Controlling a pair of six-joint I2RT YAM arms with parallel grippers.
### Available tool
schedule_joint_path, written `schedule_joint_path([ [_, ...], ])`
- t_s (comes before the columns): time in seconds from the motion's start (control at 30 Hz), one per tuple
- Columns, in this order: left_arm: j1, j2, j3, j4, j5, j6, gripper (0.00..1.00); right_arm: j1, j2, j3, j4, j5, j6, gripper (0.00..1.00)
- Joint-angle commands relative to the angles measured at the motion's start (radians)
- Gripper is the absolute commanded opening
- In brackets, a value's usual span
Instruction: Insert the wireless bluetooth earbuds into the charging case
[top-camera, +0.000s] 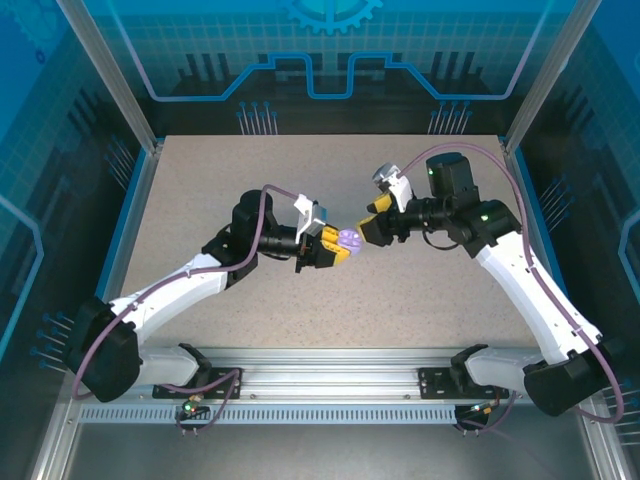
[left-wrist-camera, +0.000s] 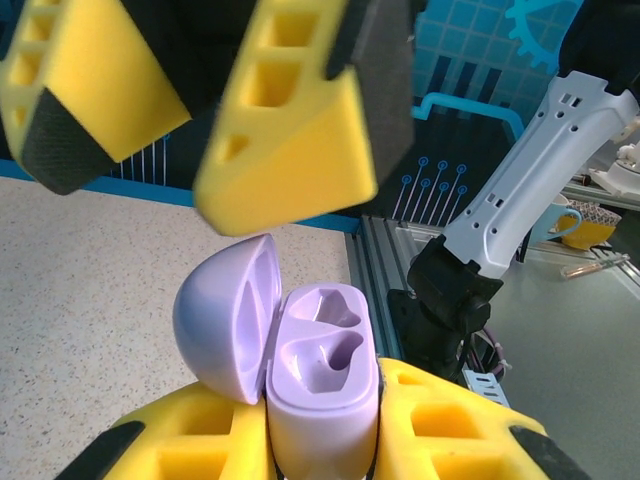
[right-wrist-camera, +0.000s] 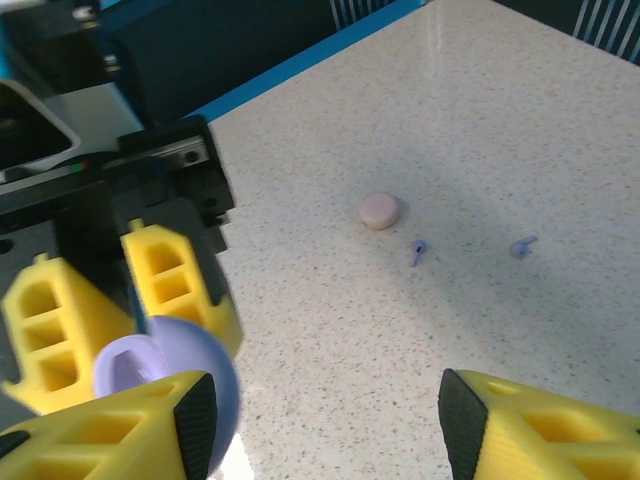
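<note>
Left gripper (top-camera: 337, 246) clamped on the open lilac case (left-wrist-camera: 322, 385) above mid-table; lid swung aside, both sockets empty. Its long axis runs out along the fingers, mouth toward the right gripper (right-wrist-camera: 325, 425), which is wide open and empty. Two lilac earbuds (right-wrist-camera: 417, 251) lie on the table (right-wrist-camera: 500, 120) by a small round pink disc (right-wrist-camera: 380, 210), well apart. Suggest: hold the case steady, pinch the nearer bud by its head, stem leading.
</note>
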Motion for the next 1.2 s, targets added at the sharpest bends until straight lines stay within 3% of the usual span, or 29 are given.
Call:
schedule_joint_path([
  [0.0,-0.006,-0.036,0.012,0.001,0.039,0.033,0.11,-0.020,-0.010,0.013,0.015,0.030,0.025,0.63],
  [0.6,-0.007,-0.036,0.016,-0.007,0.041,0.027,0.12,-0.029,-0.002,0.015,0.005,0.013,0.031,0.63],
  [0.7,-0.008,-0.044,0.010,-0.003,0.023,0.020,0.11,-0.033,-0.008,0.014,0.007,0.047,0.040,0.63],
  [0.83,0.004,-0.048,-0.001,-0.010,-0.020,-0.003,0.12,-0.043,-0.010,-0.010,0.044,0.189,0.106,0.64],
  [1.0,0.074,-0.061,-0.072,0.108,-0.030,-0.129,0.12,-0.056,0.087,0.002,0.019,0.291,0.160,0.64],
  [1.17,0.147,-0.111,-0.134,0.128,-0.049,-0.192,0.12,-0.057,0.249,0.031,0.024,0.260,0.196,0.62],
])
